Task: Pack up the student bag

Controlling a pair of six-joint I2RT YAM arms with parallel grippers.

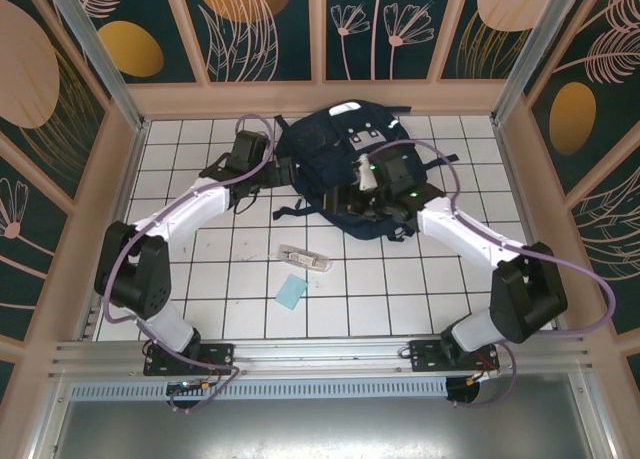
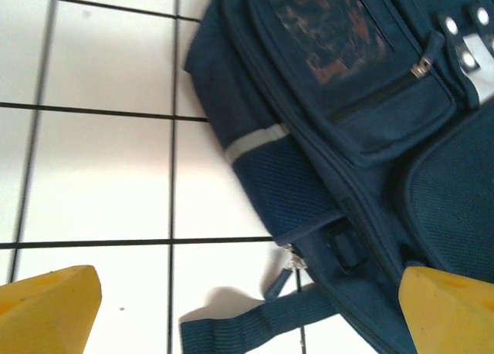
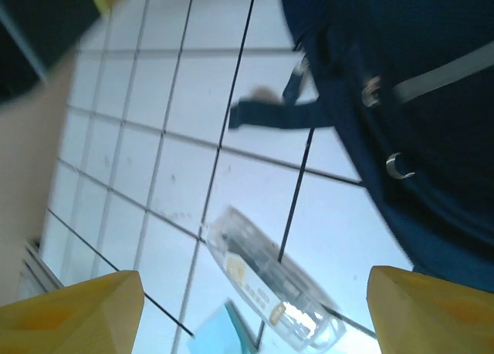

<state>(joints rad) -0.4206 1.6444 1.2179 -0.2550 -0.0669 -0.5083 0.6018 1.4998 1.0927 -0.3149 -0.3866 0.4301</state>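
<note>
navy-blue fabric marks the student bag (image 1: 340,159), which lies flat on the far middle of the white tiled table (image 1: 220,309), a little right of centre and close to the far wall. its grey patches and buckles face up. a dark strap (image 1: 290,211) trails off its near-left corner onto the tiles.

nearer than the bag, and apart from it, a clear pencil case (image 1: 306,258) lies at a slant on the tiles. a small light-blue flat piece (image 1: 292,292) sits just near-left of the case; whether the two touch is hard to tell. nothing lies on the bag except the right arm reaching over it.

the left arm's elbow (image 1: 135,269) is bent at the near left. its white forearm runs far and rightward to the bag's left edge. in the left wrist view the left gripper (image 2: 247,323) has its yellow fingers (image 2: 46,308) spread wide, with nothing gripped. the bag's side, a zip pocket and the strap lie beyond it.

the right arm's elbow (image 1: 525,289) is bent at the near right, and its forearm reaches far and leftward over the bag's near-right part. the right gripper (image 3: 255,315) is likewise spread wide and holds nothing. beyond its yellow fingers (image 3: 432,308) are the pencil case on the tiles and the bag's edge to one side.
</note>
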